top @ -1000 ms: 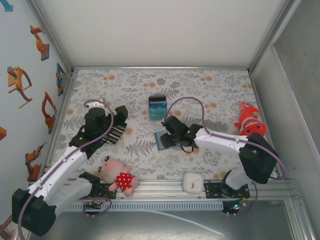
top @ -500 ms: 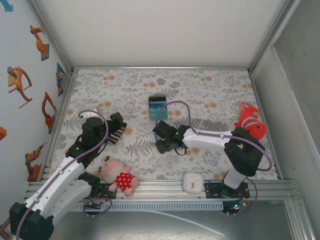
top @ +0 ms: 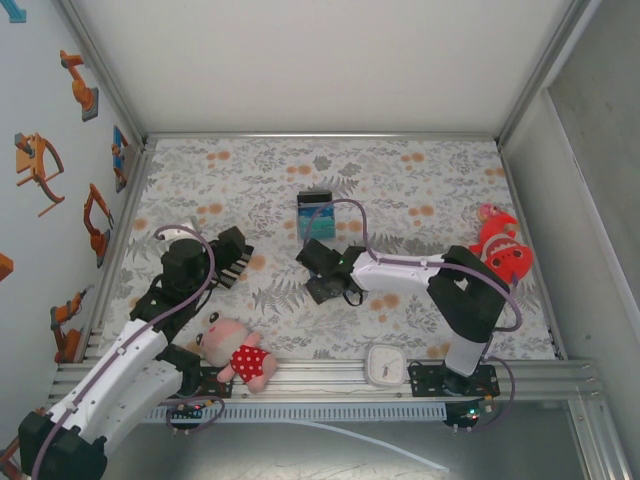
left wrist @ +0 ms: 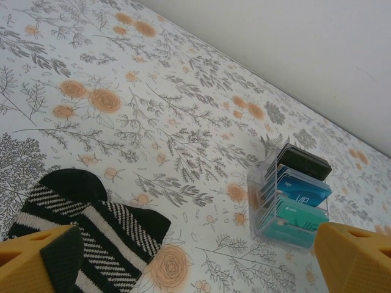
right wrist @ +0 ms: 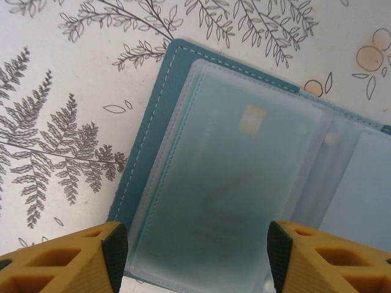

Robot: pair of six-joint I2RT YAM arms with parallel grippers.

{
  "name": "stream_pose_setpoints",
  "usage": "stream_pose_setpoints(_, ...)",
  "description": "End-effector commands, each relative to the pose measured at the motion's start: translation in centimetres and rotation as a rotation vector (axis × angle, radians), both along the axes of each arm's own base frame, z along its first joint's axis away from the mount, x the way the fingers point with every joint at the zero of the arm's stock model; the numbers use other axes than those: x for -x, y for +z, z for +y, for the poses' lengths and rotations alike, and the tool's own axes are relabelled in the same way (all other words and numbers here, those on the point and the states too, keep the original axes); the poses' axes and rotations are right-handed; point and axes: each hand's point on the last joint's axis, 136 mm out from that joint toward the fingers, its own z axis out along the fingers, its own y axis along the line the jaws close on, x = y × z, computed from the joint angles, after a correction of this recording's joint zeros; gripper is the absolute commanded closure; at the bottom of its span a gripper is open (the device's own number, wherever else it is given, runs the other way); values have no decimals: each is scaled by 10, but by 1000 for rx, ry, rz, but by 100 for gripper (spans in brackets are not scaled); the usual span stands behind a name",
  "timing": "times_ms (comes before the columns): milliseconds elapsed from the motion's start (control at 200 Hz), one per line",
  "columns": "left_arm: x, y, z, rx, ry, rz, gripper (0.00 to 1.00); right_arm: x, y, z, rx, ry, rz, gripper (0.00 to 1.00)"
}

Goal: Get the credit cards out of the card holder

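Note:
The card holder [right wrist: 142,152] lies open on the flowered table, its steel-blue edge and clear sleeves showing in the right wrist view. A teal credit card [right wrist: 244,201] sits inside the top sleeve. My right gripper [right wrist: 195,259] hangs open just above it, one finger on each side of that sleeve and nothing between them. From above, the right gripper [top: 322,275] covers the holder. More credit cards [top: 318,214], black, blue and teal, stand in a clear rack [left wrist: 292,204] beyond it. My left gripper [left wrist: 198,262] is open over the table by a striped sock [left wrist: 91,220].
A plush doll in a red dress [top: 235,350] and a small white clock [top: 384,365] lie near the front rail. A red toy fish [top: 498,245] sits at the right. White walls close the table at the back and the sides.
The right arm swung left, carrying its gripper further over the card holder, and its jaws widened a little. The left arm drew back slightly toward the front, still open.

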Motion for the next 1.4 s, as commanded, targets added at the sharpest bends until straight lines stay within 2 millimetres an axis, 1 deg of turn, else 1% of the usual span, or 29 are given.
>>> stream_pose_setpoints(0,-2,2,-3,11,-5,-4,3,-4,-4,-2,21,-11,3,38)
stream_pose_setpoints(85,-3,3,-3,12,-6,-4,3,-4,-9,-6,21,-22,14,39)
stream_pose_setpoints(235,-4,5,-6,14,-17,-6,3,-3,-14,-12,-13,-48,46,48)
stream_pose_setpoints(351,-4,6,-6,14,-21,-7,3,-4,-14,-13,-34,-56,56,54)
stream_pose_setpoints(421,-4,8,-6,14,-20,-10,3,-6,-11,-14,-40,-55,53,58)
stream_pose_setpoints(591,-4,14,-6,13,-22,-18,3,-8,-4,-13,-69,-54,44,63)
stream_pose_setpoints(831,-3,26,-14,14,-65,-45,3,-11,7,-18,-87,-61,13,69)
stream_pose_setpoints(1032,-2,39,-28,-45,-103,-82,3,-17,20,-30,-98,-90,-32,69)
stream_pose_setpoints(1157,-2,45,-41,-104,-127,-90,3,-21,22,-40,-95,-116,-50,68)
stream_pose_setpoints(1262,-5,44,-52,-126,-155,-82,3,-25,22,-52,-92,-151,-55,67)
stream_pose_setpoints(1397,-9,38,-68,-170,-201,-59,3,-29,29,-65,-109,-193,-77,64)
